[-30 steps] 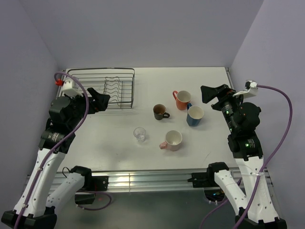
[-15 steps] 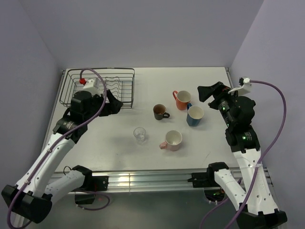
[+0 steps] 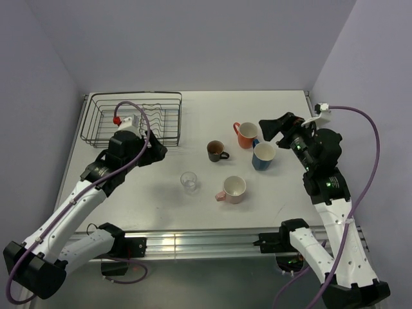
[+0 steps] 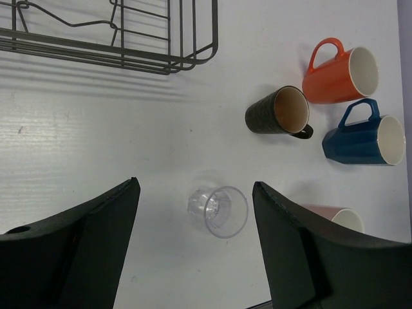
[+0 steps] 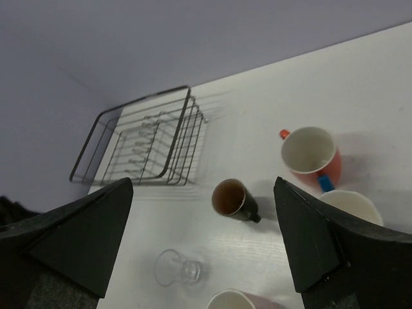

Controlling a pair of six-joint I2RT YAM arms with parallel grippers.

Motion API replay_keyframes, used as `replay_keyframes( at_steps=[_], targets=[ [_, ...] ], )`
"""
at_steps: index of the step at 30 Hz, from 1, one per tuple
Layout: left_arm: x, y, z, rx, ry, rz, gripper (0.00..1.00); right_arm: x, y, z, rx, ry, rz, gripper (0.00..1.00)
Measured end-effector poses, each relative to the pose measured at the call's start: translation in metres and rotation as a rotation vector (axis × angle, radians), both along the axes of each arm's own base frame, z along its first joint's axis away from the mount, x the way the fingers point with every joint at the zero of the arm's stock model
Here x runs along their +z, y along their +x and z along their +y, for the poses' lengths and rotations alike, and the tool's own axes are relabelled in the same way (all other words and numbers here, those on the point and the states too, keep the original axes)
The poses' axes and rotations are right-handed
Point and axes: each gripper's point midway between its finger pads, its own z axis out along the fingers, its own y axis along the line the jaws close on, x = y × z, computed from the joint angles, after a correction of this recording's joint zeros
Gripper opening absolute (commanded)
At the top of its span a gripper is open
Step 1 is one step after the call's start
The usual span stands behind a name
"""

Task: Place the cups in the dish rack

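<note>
Five cups stand upright on the white table: orange mug [image 3: 245,134], blue mug [image 3: 263,155], dark brown mug [image 3: 216,151], pink mug [image 3: 233,189] and clear glass tumbler [image 3: 188,181]. The dark wire dish rack [image 3: 132,116] sits empty at the back left. My left gripper [image 3: 156,150] is open and empty, just in front of the rack's right end, left of the tumbler. In the left wrist view the tumbler [image 4: 219,210] lies between the open fingers [image 4: 96,238], lower down. My right gripper [image 3: 266,127] is open and empty, above the orange and blue mugs.
The table's right edge [image 3: 309,103] and purple walls close in on both sides. The rack's plate dividers [image 3: 154,118] fill its right half. In the right wrist view the rack [image 5: 138,138] is far left and the brown mug [image 5: 232,199] is in the middle.
My left arm has swung right and forward from the rack's middle to its front right corner. My right gripper has shifted left toward the orange mug. No cup has moved.
</note>
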Motion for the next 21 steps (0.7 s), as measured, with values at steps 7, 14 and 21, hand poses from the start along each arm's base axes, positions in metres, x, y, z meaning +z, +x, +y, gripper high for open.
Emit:
replay_keyframes(
  at_steps=[7,14,21],
  targets=[
    [-0.004,0.000,0.002,0.018,0.001,0.008,0.77,-0.020,0.002,0.052,0.156,-0.065,0.073,0.96],
    [-0.029,-0.006,0.002,0.035,-0.007,0.066,0.68,-0.037,0.006,0.059,0.163,-0.095,0.128,0.96],
    [-0.089,-0.022,-0.017,0.007,0.021,0.205,0.63,-0.040,0.008,0.061,0.159,-0.102,0.137,0.96]
  ],
)
